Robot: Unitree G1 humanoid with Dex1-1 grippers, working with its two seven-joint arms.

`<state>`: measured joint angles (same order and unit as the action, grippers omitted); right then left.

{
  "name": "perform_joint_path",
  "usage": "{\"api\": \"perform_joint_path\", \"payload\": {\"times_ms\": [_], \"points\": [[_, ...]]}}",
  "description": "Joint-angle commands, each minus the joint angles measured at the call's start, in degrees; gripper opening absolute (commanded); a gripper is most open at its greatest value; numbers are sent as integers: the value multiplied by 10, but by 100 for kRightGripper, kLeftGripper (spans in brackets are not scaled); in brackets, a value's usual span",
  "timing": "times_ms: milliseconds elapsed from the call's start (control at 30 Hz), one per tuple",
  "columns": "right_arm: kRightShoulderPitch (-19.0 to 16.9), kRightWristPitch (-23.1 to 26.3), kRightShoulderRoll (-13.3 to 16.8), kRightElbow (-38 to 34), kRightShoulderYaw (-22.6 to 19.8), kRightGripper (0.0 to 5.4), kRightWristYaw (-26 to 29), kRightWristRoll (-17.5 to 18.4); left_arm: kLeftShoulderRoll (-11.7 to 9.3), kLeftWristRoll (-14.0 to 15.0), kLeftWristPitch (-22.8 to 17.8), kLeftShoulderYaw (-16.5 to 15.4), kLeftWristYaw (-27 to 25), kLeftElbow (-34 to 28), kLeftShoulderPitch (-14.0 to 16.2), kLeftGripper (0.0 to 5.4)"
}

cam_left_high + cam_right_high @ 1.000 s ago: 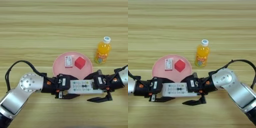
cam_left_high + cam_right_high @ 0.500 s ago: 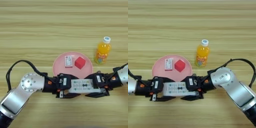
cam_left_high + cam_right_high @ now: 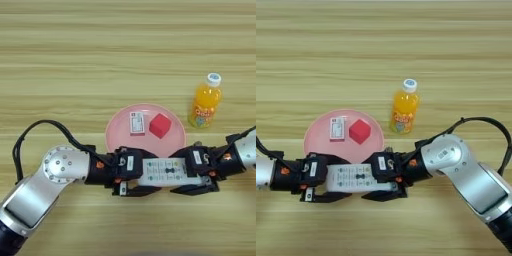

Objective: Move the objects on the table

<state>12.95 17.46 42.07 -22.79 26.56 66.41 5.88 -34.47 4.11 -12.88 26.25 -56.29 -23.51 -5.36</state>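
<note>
- Left eye view: I have the remote (image 3: pixel 167 171) at lower centre of frame, just below the pink plate (image 3: pixel 116 135), with a gripper on each end. Left gripper (image 3: pixel 131 176) is clamped on its left end, right gripper (image 3: pixel 200 175) clamped on its right end, black fingers above and below the body.
- I judge this a two-handed hold or a handover of the remote; next move needs one side to let go, or both arms to travel together, or the remote twists.
- Plate holds the red cube (image 3: pixel 160 125) at right of centre and a small white card (image 3: pixel 136 123) just beside it at left, apart.
- Juice bottle (image 3: pixel 205 105) stands upright at right of frame on the table (image 3: pixel 75 60), near the plate rim, not touching.
- Right eye view: same scene, shifted. Remote (image 3: pixel 356 178) sits at lower left centre, both grippers closed on it; the cable of the right arm (image 3: pixel 466 172) loops at lower right.
- Bottle (image 3: pixel 404 109) at centre, cube (image 3: pixel 360 131) on plate (image 3: pixel 315 137).
</note>
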Motion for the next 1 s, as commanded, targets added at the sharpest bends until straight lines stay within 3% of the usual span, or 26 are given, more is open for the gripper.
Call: {"api": "perform_joint_path", "payload": {"times_ms": [33, 633, 733, 1000], "points": [[12, 0, -5, -9, -7, 292, 1, 6, -1, -13, 3, 6, 3, 8, -6, 343], [10, -5, -7, -1, -15, 290, 1, 7, -1, -4, 3, -1, 7, -2, -4, 512], [5, -8, -6, 3, -20, 290, -1, 7, 2, 15, 2, -10, 4, -12, -3, 539], [-32, -22, 2, 14, -55, 290, -7, 29, 31, 91, -12, -54, 16, -32, -8, 540]]}}
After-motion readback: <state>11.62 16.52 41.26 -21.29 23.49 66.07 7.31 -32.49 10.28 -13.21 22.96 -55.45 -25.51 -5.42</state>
